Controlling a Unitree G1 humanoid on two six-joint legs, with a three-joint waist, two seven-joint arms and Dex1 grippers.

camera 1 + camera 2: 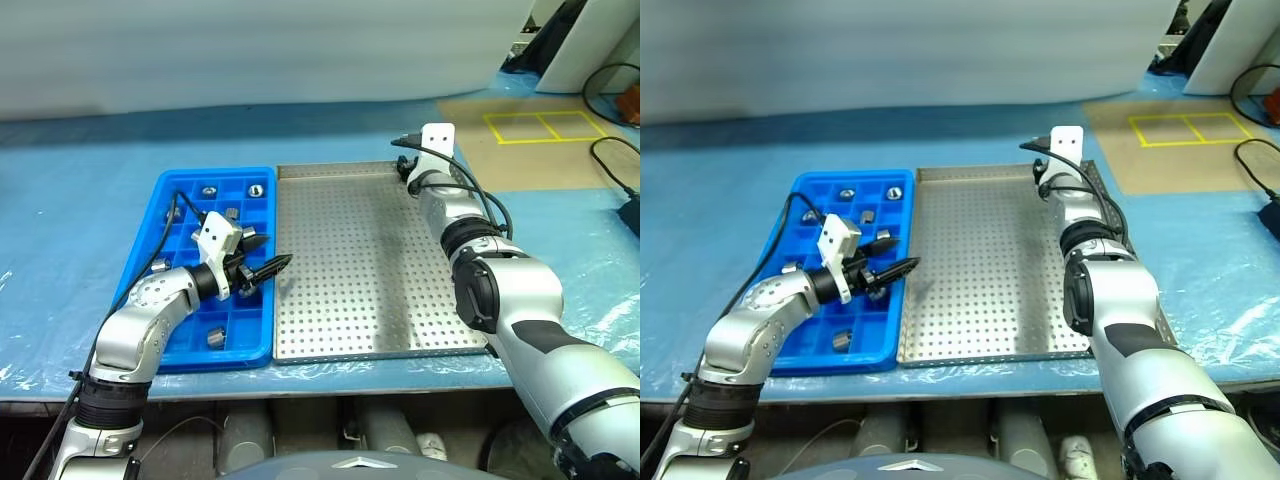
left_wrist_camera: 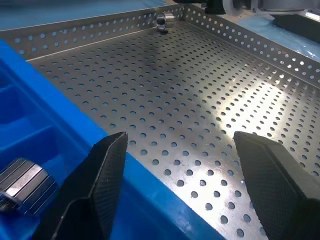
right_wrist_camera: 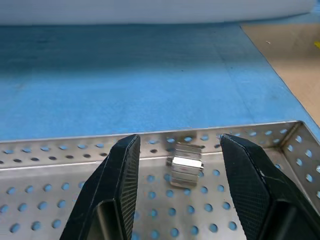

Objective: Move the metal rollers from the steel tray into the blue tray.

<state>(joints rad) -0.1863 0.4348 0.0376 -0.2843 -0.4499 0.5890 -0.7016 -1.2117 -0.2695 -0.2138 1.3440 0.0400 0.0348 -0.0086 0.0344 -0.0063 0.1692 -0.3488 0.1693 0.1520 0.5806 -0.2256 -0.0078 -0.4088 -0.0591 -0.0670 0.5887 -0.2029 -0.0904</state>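
Open right end effector (image 3: 177, 192) framing last roller (image 3: 185, 168), hidden from head views.

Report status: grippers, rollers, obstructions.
Left gripper open, empty, at blue tray edge. Right gripper open, lined up on last roller in steel tray far corner. Path unobstructed.

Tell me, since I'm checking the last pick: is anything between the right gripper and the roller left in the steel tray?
Nothing visible. The right gripper is open, and the roller lies on the bare steel tray floor ahead of its fingers, close to the far rim.
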